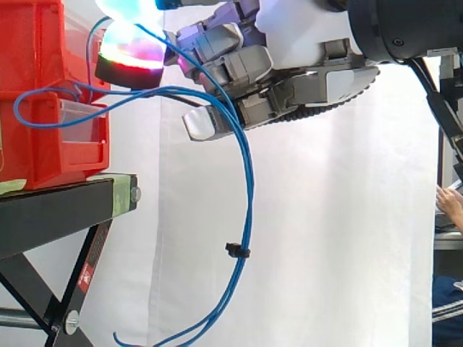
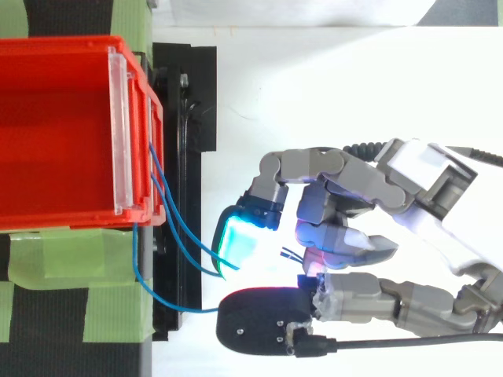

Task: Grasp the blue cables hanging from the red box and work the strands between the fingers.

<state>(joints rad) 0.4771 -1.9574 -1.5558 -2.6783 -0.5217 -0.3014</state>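
I judged the blue cables thin, limp and slippery; they drooped from the red box through the hand, whose curled fingers seemingly pinched them high up, the sensible hold.

Red box cut off by left and top edges in side view. Blue cables run off the bottom edge there, one end curling up into view. In top view they vanish under the hand mid-frame, grip unclear. Person's hand clipped at right edge.
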